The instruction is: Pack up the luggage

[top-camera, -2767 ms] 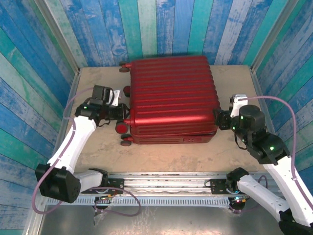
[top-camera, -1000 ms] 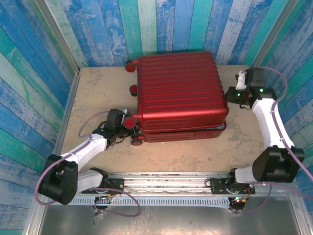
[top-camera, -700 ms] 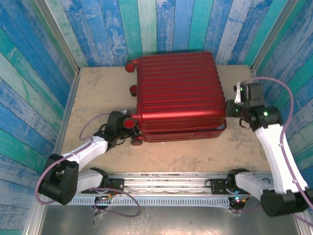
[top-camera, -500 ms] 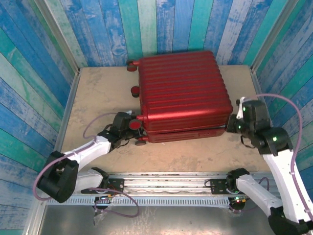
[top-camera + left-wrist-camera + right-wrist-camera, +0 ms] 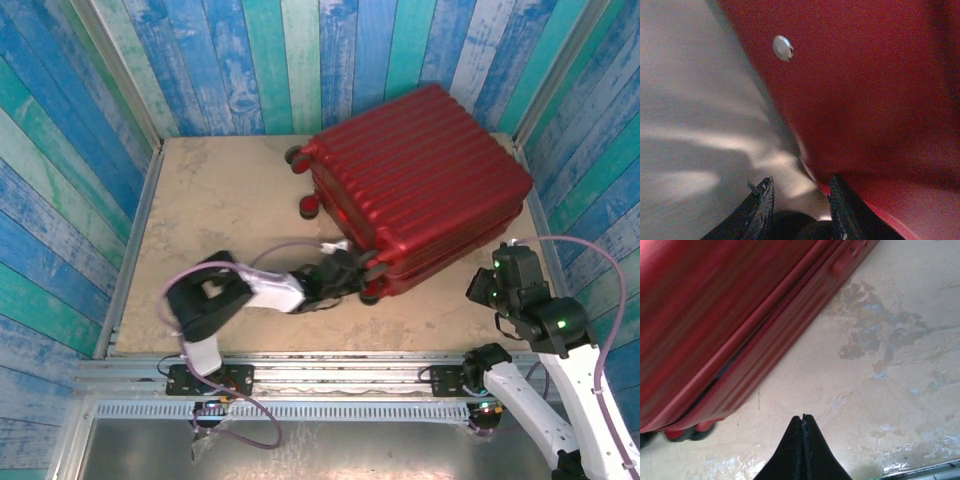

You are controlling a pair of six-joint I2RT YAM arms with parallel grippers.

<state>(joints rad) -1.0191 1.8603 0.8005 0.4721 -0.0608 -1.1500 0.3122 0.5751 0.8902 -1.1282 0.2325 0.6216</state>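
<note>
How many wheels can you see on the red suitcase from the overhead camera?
4. One wheel sits at the suitcase's far left corner, a second just nearer, and two more at the near corner beside the left pincer, partly hidden by it.

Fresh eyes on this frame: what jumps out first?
The dark-red luggage dominates, closed and skewed diagonally at the far right of the table. The left gripper sits at its near wheel corner, jaws apart, while the right gripper hangs shut over bare tabletop, clear of the shell.
</note>
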